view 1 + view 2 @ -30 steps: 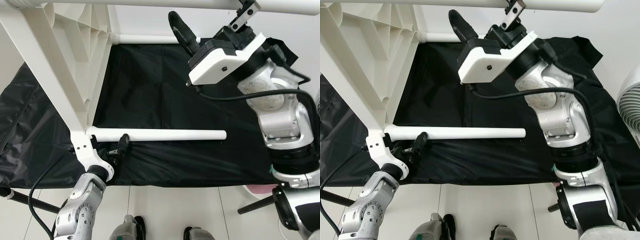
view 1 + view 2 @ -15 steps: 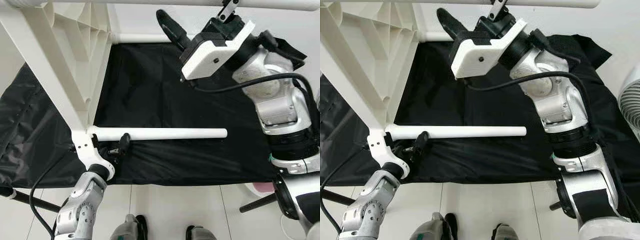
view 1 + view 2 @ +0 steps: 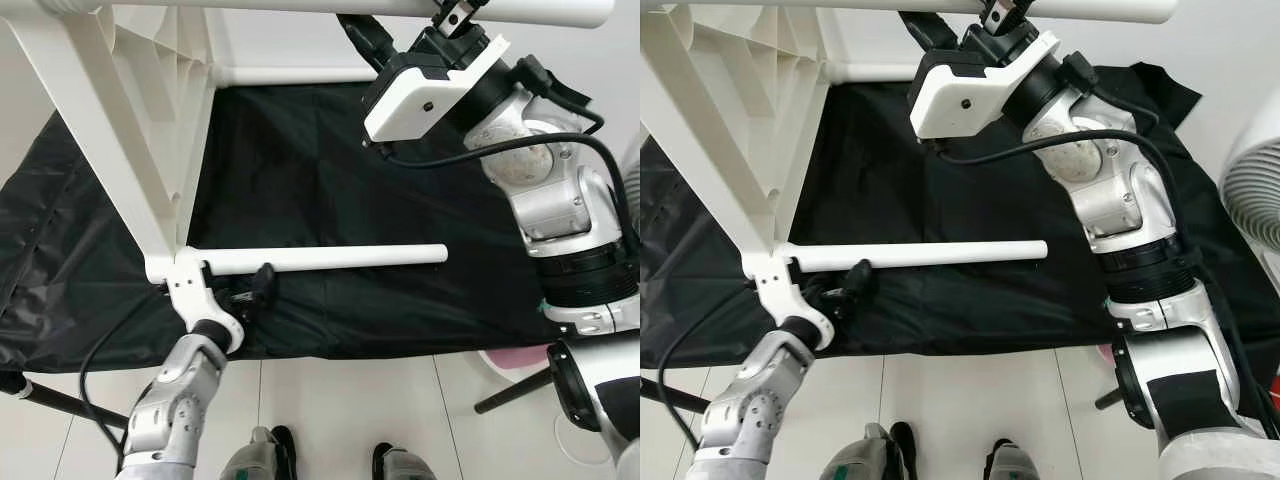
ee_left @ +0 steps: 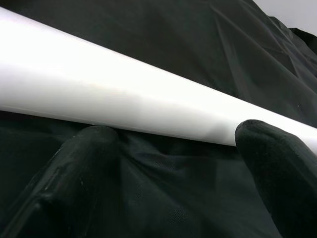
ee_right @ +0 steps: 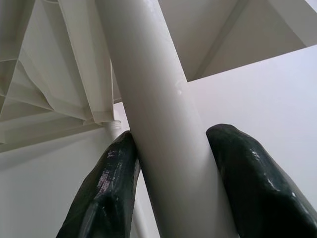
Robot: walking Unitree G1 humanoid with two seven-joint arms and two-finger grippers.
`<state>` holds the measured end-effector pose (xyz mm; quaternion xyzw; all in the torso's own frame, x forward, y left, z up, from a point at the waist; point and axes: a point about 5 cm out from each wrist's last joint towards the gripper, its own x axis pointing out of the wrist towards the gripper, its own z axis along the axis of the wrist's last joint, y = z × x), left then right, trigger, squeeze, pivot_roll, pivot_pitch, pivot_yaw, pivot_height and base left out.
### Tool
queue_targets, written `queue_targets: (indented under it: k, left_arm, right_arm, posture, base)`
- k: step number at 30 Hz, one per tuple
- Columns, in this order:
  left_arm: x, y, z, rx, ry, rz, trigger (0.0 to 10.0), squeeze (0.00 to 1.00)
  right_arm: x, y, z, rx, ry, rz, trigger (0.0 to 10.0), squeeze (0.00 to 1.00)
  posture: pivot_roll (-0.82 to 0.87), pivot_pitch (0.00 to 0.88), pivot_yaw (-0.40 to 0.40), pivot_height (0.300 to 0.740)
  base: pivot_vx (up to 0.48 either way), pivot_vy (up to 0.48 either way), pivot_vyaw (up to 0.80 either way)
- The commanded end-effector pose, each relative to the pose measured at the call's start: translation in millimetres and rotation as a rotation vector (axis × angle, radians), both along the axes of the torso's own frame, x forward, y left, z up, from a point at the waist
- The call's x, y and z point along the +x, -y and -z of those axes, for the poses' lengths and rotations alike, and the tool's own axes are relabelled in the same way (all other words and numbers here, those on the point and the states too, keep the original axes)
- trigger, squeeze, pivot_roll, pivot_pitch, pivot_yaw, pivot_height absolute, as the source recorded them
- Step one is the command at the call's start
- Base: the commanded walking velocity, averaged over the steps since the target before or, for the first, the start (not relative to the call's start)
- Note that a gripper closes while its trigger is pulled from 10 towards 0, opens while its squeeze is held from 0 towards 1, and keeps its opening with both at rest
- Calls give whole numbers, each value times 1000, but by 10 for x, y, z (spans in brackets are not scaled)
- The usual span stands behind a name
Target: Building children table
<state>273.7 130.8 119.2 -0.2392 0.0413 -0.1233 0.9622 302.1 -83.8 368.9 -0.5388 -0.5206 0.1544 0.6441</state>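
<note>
Over the black sheet (image 3: 320,190), the white table frame (image 3: 130,140) lies on its side. Low on the left, the left gripper (image 3: 255,290) sits under the near leg (image 3: 330,258), fingers spread beneath it, probably steadying it. That leg runs level, free end pointing right. Up on the right, the right gripper (image 5: 171,163) is clamped around the top leg (image 3: 480,12), likely bracing the frame.

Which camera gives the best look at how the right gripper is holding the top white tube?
The right wrist view: both fingers flank the top tube, touching its sides. The eye views show the right gripper reaching up to that tube at the picture's top edge, where the arm covers the contact. The left wrist view shows a lower tube instead.
</note>
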Motion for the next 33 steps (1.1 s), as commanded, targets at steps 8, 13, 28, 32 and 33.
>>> queue_targets:
  k: [8, 13, 28, 32, 33]
  left_arm:
    - [83, 46, 70, 8, -61, -23, 10000, 0]
    - [150, 49, 29, 8, -64, -55, 10000, 0]
    - [303, -144, -109, -45, -136, -292, 10000, 0]
    - [371, -156, -184, -160, -164, -374, 10000, 0]
    - [389, -151, -211, -179, -167, -390, 10000, 0]
  right_arm:
    - [135, 108, 302, 123, -164, -75, 0, 0]
    - [79, 163, -49, 159, -132, -61, 0, 0]
    - [-45, 571, -782, 323, -104, 82, 0, 0]
    - [-38, 579, -788, 334, -115, 80, 0, 0]
    - [-40, 577, -794, 338, -122, 80, 0, 0]
  posture:
    - [-87, 161, 125, 740]
    - [-85, 162, 123, 740]
    - [-95, 160, 134, 740]
    - [-97, 166, 137, 740]
    - [-97, 166, 137, 740]
  base:
    - [0, 0, 0]
    - [0, 0, 0]
    - [0, 0, 0]
    - [0, 0, 0]
    - [0, 0, 0]
